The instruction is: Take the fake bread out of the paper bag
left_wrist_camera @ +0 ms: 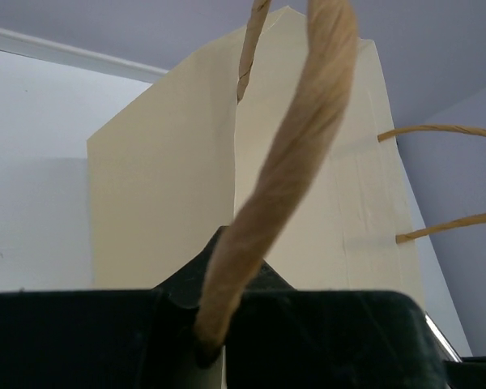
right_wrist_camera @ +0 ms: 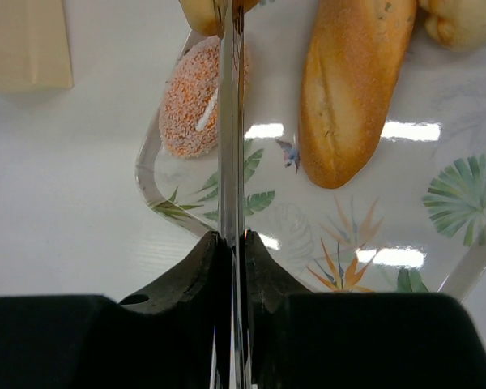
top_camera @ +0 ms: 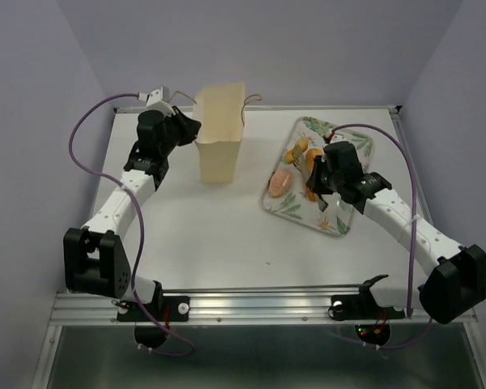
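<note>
The tall tan paper bag point(top_camera: 219, 134) point(left_wrist_camera: 162, 186) stands upright at the back of the table. My left gripper point(top_camera: 188, 126) point(left_wrist_camera: 211, 332) is beside its left edge, shut on one twisted cord handle point(left_wrist_camera: 283, 178). The fake bread lies on the floral tray point(top_camera: 336, 223) point(right_wrist_camera: 340, 235): a long golden loaf point(right_wrist_camera: 352, 81), a pinkish oval piece point(top_camera: 280, 183) point(right_wrist_camera: 190, 97), a yellow roll point(right_wrist_camera: 462, 20) and an orange bun point(right_wrist_camera: 198, 12). My right gripper point(top_camera: 314, 182) point(right_wrist_camera: 233, 251) hangs over the tray, shut on a thin metal tool point(right_wrist_camera: 230, 121) whose tip reaches the bun.
A corner of the bag point(right_wrist_camera: 24, 40) shows at the top left of the right wrist view. The second pair of cord handles point(left_wrist_camera: 445, 130) sticks out on the bag's far side. Lilac walls close in the white table point(top_camera: 227, 235) at the back and sides.
</note>
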`<act>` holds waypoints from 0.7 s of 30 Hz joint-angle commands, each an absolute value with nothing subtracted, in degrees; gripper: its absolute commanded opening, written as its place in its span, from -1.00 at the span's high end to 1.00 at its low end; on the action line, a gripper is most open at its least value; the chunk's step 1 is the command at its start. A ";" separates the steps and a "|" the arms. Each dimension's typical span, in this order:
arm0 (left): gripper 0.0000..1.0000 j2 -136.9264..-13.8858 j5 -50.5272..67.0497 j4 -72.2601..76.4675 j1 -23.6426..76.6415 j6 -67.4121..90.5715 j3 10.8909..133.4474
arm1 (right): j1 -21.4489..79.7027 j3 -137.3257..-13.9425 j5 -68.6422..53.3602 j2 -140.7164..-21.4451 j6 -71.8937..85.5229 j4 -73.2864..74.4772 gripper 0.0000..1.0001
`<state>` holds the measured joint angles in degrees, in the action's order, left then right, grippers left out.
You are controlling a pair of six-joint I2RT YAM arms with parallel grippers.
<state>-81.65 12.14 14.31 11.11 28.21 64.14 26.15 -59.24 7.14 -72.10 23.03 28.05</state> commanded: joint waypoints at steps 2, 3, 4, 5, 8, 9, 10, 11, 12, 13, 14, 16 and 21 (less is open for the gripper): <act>0.67 -80.60 10.73 15.91 9.85 29.35 63.46 | 23.65 -59.86 8.97 -72.86 23.20 20.22 0.59; 0.61 -80.51 10.46 15.65 9.67 29.70 63.46 | 23.64 -59.07 8.44 -73.12 23.46 19.69 0.58; 0.53 -80.33 10.46 15.47 9.58 29.62 63.54 | 23.03 -58.63 7.92 -73.21 23.73 18.73 0.56; 0.31 -79.98 10.20 15.03 9.41 29.45 63.54 | 23.03 -58.36 6.87 -73.39 23.82 18.29 0.46; -0.27 -79.37 8.97 14.07 9.32 29.36 63.72 | 22.50 -58.27 6.24 -73.92 23.99 17.84 0.39; -0.92 -78.84 8.70 13.71 9.32 29.01 63.72 | 22.50 -58.36 6.15 -74.00 24.08 17.84 0.27; -0.98 -78.66 8.61 13.45 9.32 28.92 63.81 | 22.50 -58.27 6.15 -74.00 24.08 17.84 0.22; -0.98 -78.49 8.53 13.19 9.32 28.83 63.90 | 22.50 -58.27 6.33 -74.00 24.26 17.84 0.18; -0.98 -78.14 8.44 12.75 9.32 28.65 64.07 | 22.50 -58.18 6.50 -73.92 24.52 17.84 0.10; -0.98 -77.70 8.26 12.22 9.32 28.57 64.16 | 22.50 -58.01 6.42 -73.74 24.61 17.84 0.06; -0.98 -77.70 8.09 12.22 9.32 28.48 64.16 | 22.50 -57.83 6.42 -73.65 24.70 17.84 0.06; -0.98 -76.82 7.39 11.43 9.32 28.04 64.34 | 21.98 -57.48 6.24 -73.30 25.05 17.84 0.00; -0.98 -74.01 4.93 8.53 9.32 26.28 65.56 | 21.97 -56.52 7.03 -71.63 25.66 17.93 -0.08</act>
<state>-78.50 7.73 9.17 9.58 28.51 64.10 22.44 -56.95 6.39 -74.50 25.04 21.47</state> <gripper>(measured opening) 0.989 0.542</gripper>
